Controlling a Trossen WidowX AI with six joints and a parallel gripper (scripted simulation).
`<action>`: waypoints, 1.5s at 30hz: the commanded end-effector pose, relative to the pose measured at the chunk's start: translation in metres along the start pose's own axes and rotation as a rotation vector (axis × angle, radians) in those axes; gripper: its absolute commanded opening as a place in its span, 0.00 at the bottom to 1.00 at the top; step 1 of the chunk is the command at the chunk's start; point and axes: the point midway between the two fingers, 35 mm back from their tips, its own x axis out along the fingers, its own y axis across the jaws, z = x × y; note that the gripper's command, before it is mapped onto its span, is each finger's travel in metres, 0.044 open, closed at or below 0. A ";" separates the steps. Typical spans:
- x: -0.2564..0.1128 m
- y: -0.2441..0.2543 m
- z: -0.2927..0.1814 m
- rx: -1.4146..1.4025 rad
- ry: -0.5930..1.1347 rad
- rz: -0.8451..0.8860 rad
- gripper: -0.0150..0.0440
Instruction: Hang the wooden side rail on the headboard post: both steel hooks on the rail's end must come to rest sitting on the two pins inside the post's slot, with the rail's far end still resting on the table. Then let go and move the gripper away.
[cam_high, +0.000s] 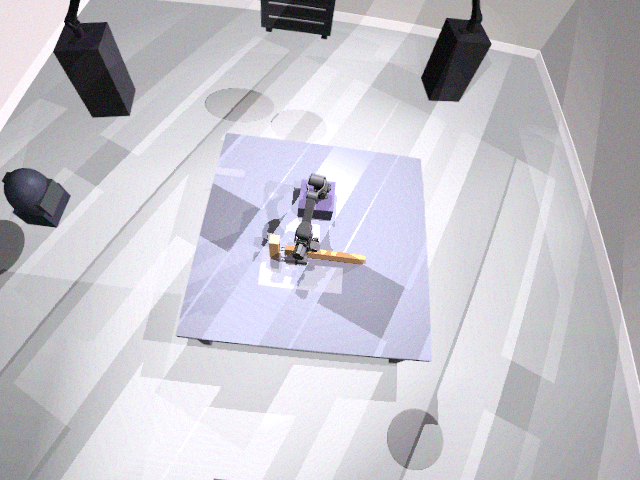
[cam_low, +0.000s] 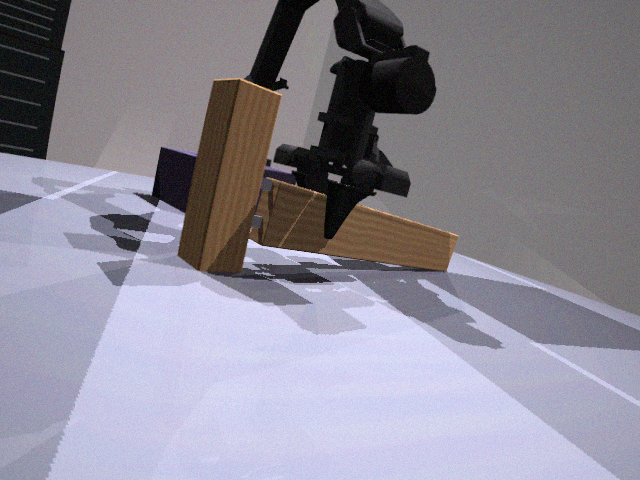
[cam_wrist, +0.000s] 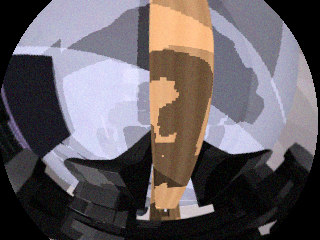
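Observation:
The wooden rail (cam_high: 341, 256) (cam_low: 398, 237) (cam_wrist: 181, 30) slopes down to the right; its far end appears to rest on the table (cam_high: 232, 315) (cam_low: 310, 413), and its hook end is raised. My gripper (cam_high: 301, 256) (cam_low: 330, 227) (cam_wrist: 167, 132) is shut on the rail near the hook end, one finger on each side. The post (cam_high: 274, 245) (cam_low: 232, 180) stands upright just left of the rail, with a small gap. The upper steel hook (cam_low: 267, 183) and lower steel hook (cam_low: 256, 221) reach to the post's edge; their tips are hidden behind it. The slot and pins are hidden, so engagement cannot be told.
The purple base block (cam_high: 305, 207) (cam_low: 170, 173) under the arm stands behind the post and rail. The upright post is close to the left of my gripper. Off the table, a dark cabinet (cam_high: 297, 15), black stands and a dark helmet-like object (cam_high: 28, 188) are on the floor.

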 end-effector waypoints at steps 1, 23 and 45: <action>-0.004 -0.004 -0.002 -0.004 0.005 -0.011 0.25; -0.002 -0.004 -0.004 -0.004 0.005 -0.011 0.25; -0.001 -0.002 -0.007 -0.004 0.005 -0.010 0.25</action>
